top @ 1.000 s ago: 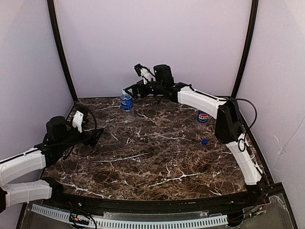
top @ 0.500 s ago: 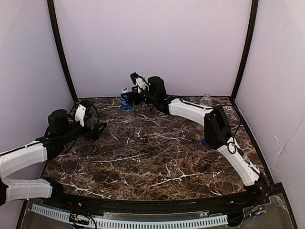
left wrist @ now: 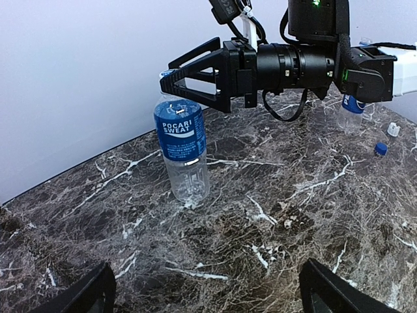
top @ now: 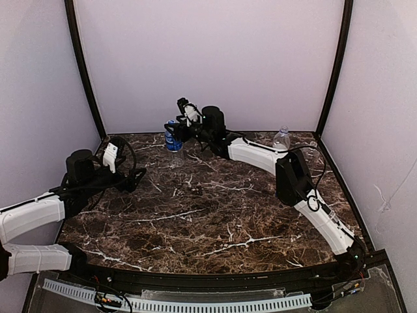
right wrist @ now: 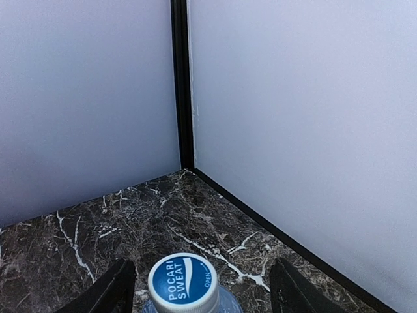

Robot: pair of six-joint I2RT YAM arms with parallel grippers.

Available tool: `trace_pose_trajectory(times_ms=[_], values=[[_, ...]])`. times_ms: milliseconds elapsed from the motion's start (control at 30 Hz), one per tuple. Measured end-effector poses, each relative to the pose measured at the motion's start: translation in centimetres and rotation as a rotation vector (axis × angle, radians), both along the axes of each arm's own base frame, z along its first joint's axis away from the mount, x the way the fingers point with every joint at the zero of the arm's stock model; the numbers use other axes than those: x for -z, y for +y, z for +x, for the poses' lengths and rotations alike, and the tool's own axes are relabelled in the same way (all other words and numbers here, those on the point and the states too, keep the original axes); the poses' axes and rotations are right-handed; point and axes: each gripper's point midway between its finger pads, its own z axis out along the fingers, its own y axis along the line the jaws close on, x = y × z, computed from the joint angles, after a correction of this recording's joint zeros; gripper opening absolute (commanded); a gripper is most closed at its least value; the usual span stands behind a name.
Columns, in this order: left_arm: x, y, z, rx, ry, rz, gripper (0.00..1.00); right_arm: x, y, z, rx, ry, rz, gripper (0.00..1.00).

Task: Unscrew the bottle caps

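The cap [right wrist: 182,279] tops the upright bottle [left wrist: 182,153] at the far left of the table [left wrist: 293,215]. It sits between the open right gripper [left wrist: 167,81] fingers, which look placed to clamp and twist. The left gripper [left wrist: 208,300], also open, hangs well apart and steadies nothing.

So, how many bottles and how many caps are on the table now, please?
Bottles: 3 (Pocari Sweat bottle, blue-labelled bottle, unlabelled bottle)
Caps: 3 (Pocari cap on its bottle, loose white cap, loose dark blue cap)
Total: 6
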Motion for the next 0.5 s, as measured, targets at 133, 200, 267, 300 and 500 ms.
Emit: trace_pose_trajectory(times_ms=[133,200,267,300,500], values=[[0.07,-0.03,0.04,0.001,0.002,0.001,0.99,0.08,0.04,0.00,-0.002,-0.001,-0.001,0.61],[0.20,-0.04,0.07,0.001,0.006,0.002,0.99,0.10,0.07,-0.04,-0.005,-0.002,-0.002,0.49],[0.24,-0.05,0.08,0.001,0.007,0.003,0.99,0.11,0.11,-0.10,-0.009,-0.004,-0.005,0.44],[0.25,-0.06,0.08,0.002,0.007,0.003,0.99,0.11,0.15,-0.17,-0.012,-0.001,-0.004,0.44],[0.21,-0.09,0.07,0.004,0.006,0.002,0.99,0.41,0.32,-0.44,-0.028,0.003,-0.017,0.38]])
